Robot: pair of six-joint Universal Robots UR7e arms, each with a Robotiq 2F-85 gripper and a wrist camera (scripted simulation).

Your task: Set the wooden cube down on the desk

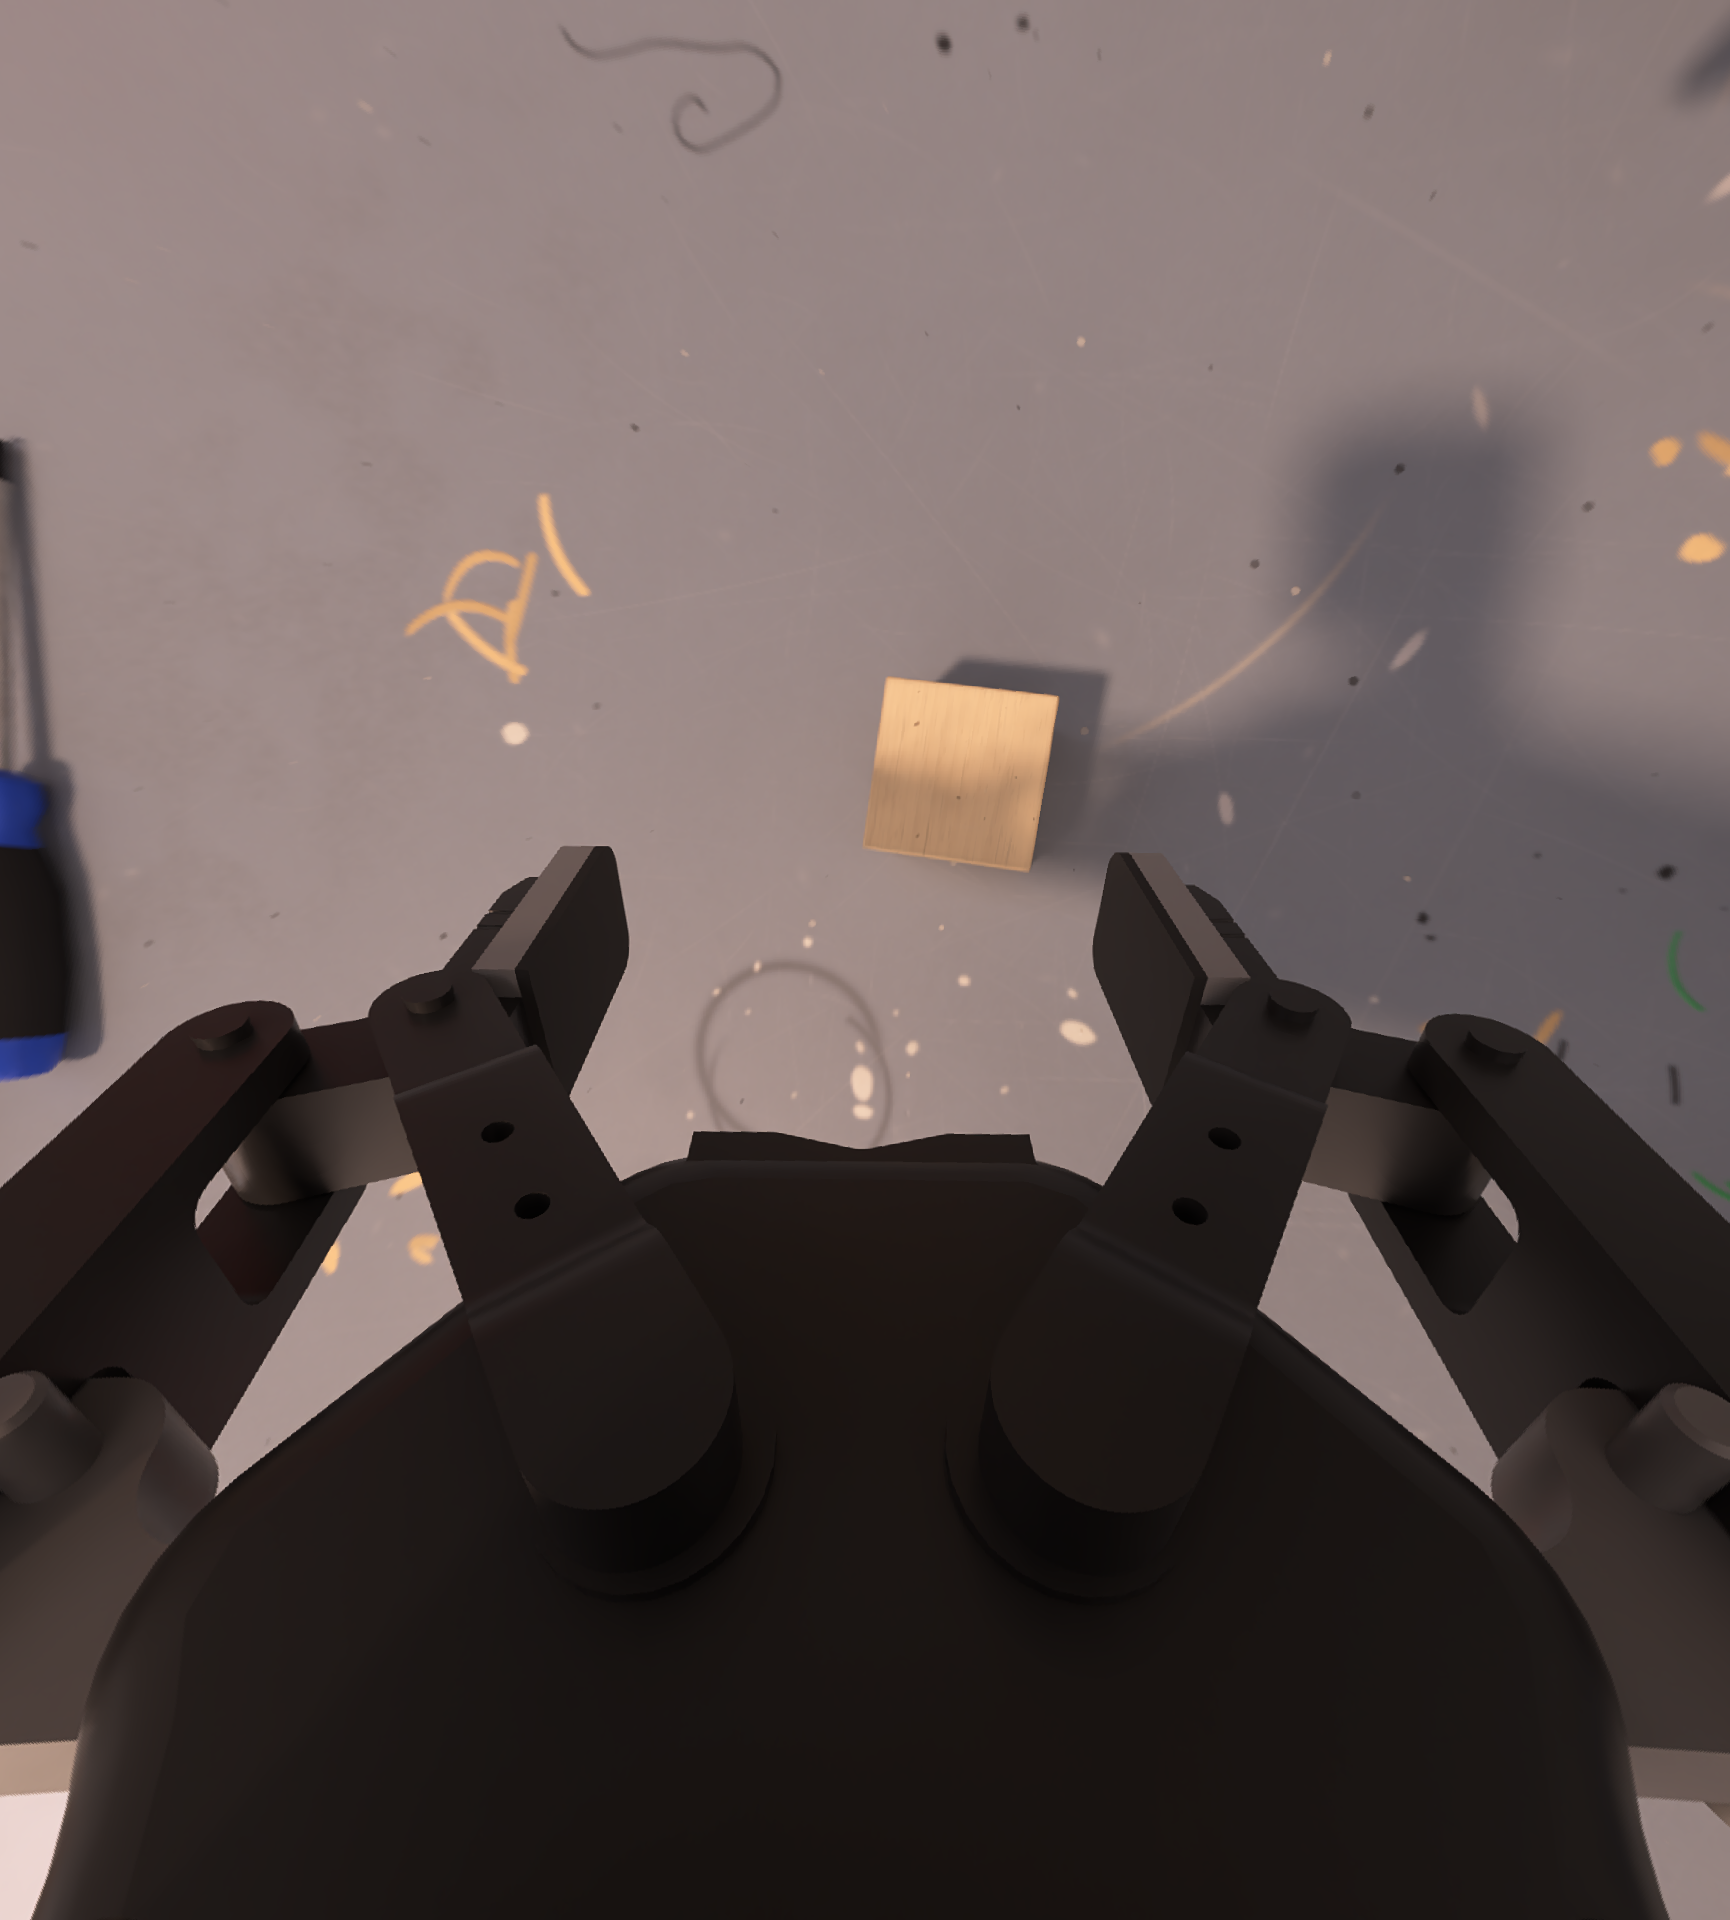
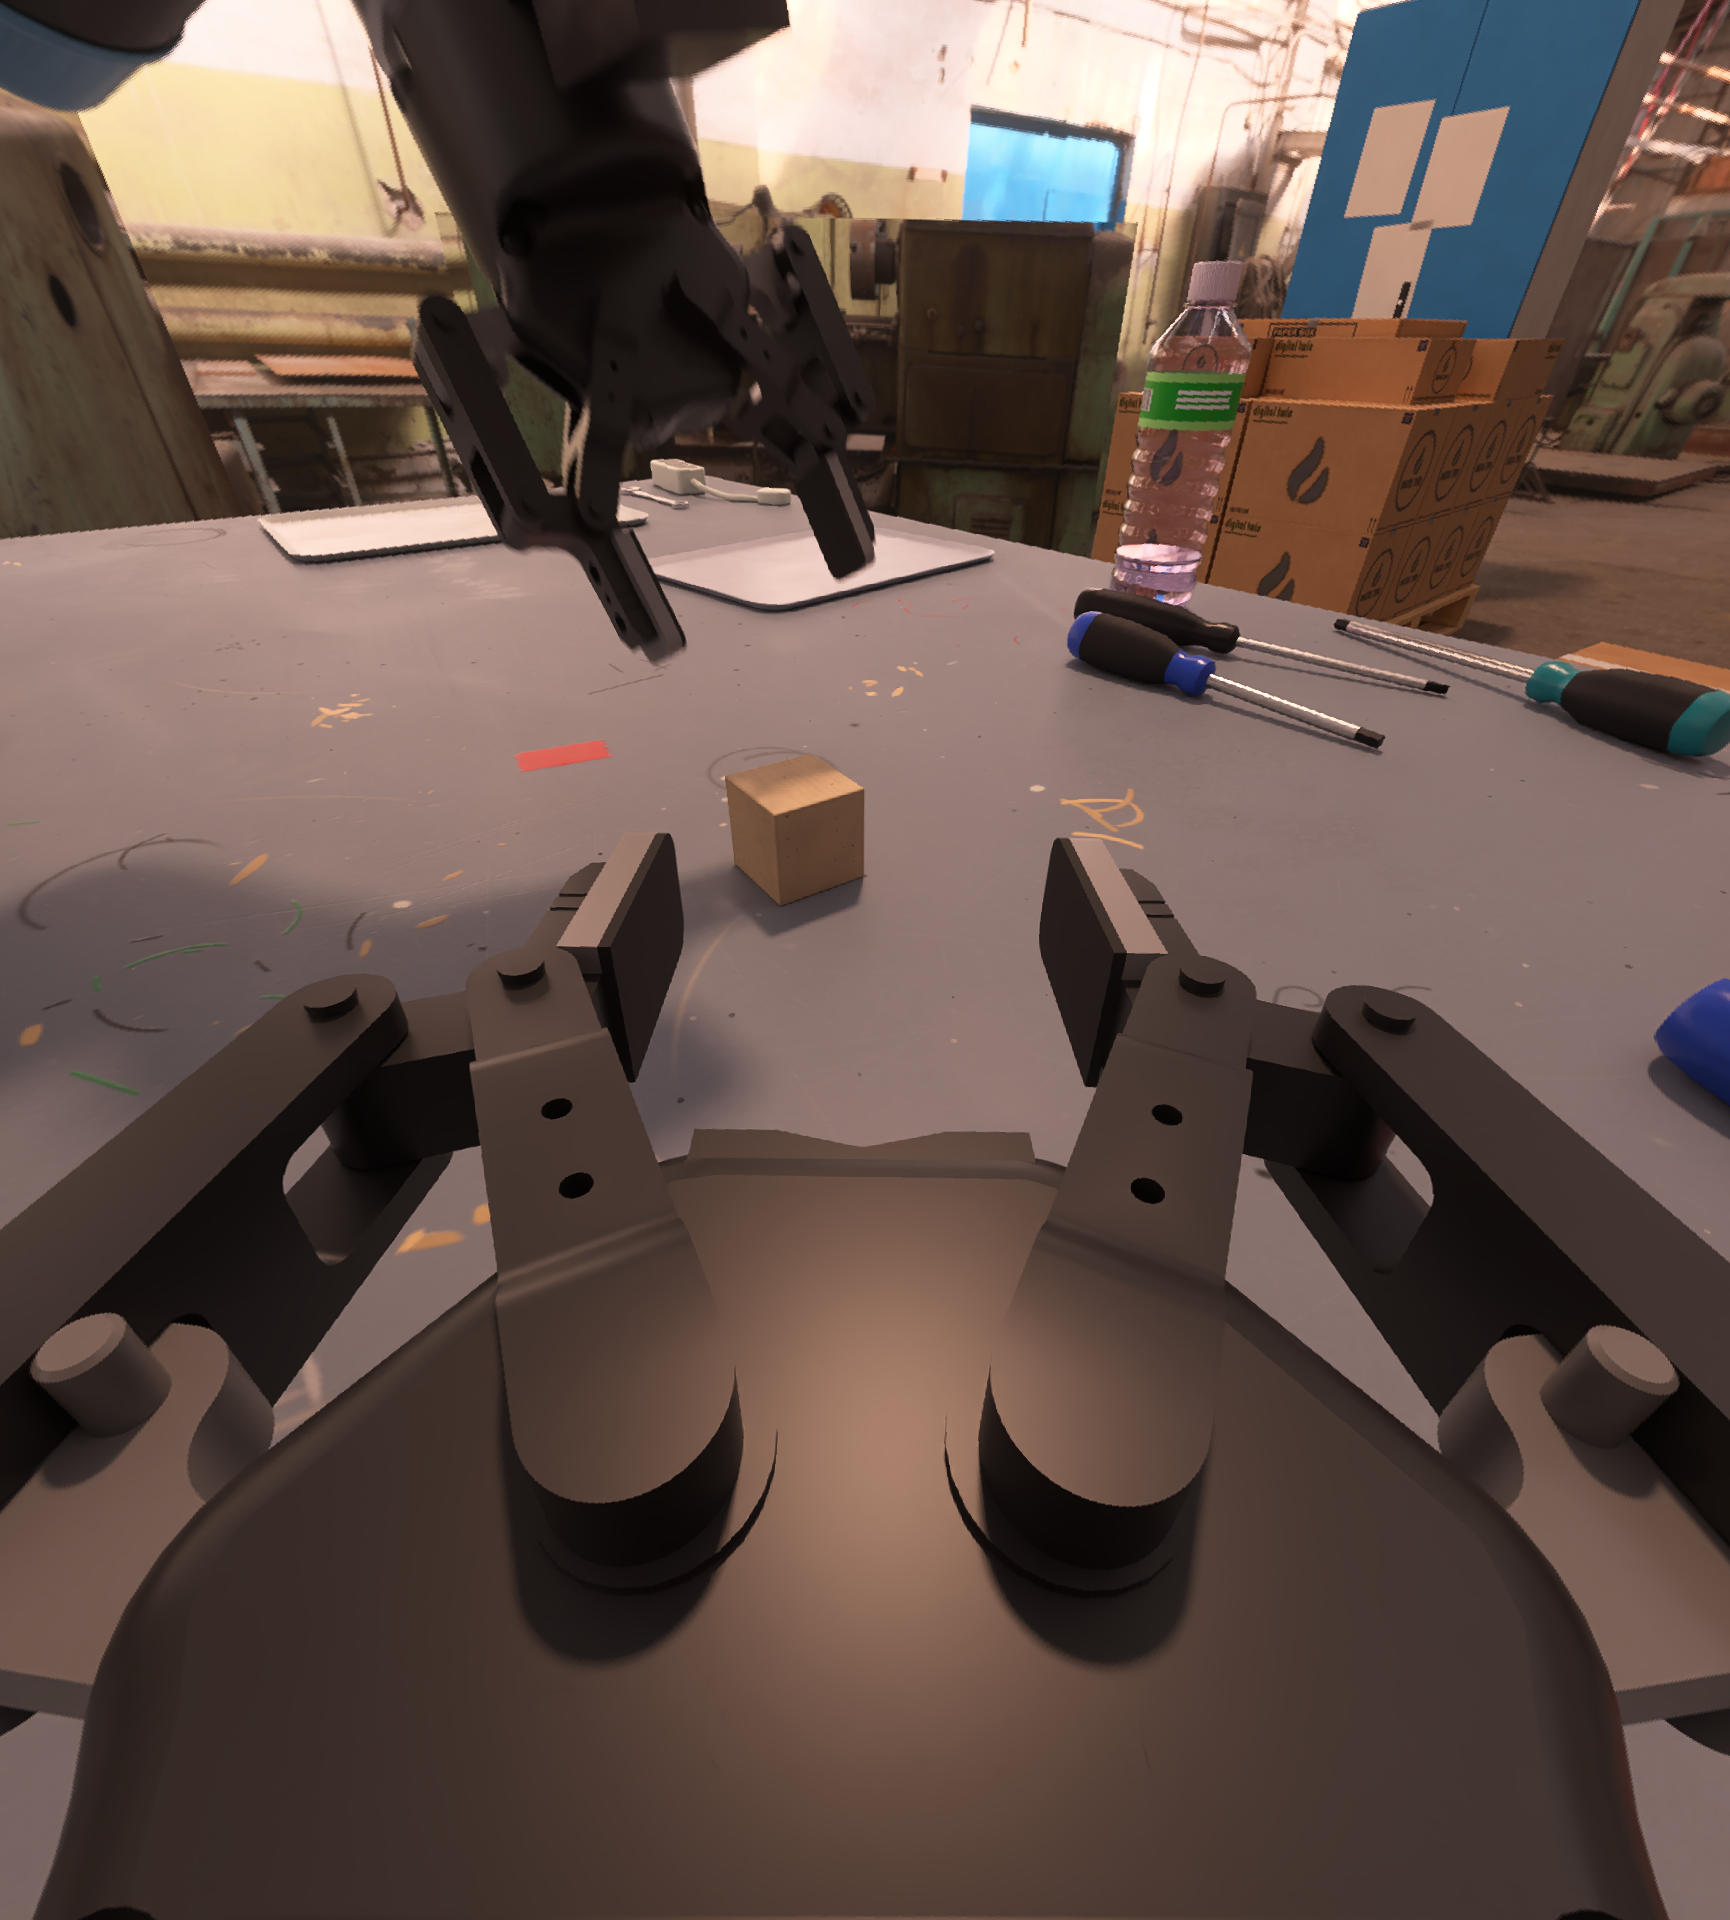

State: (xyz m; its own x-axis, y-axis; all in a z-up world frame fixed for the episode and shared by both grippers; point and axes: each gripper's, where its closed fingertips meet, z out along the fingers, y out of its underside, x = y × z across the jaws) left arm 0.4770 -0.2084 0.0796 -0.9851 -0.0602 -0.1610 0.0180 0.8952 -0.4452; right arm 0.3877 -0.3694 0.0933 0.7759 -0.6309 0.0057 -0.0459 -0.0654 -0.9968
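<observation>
Left claw [image 1: 861, 925] spread, cube [image 1: 960, 774] flat on desk [image 1: 840, 364]

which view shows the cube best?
Right wrist view: the cube shows three faces, resting on the desk, untouched by either open gripper. Left wrist view shows only its top face from above.
</observation>
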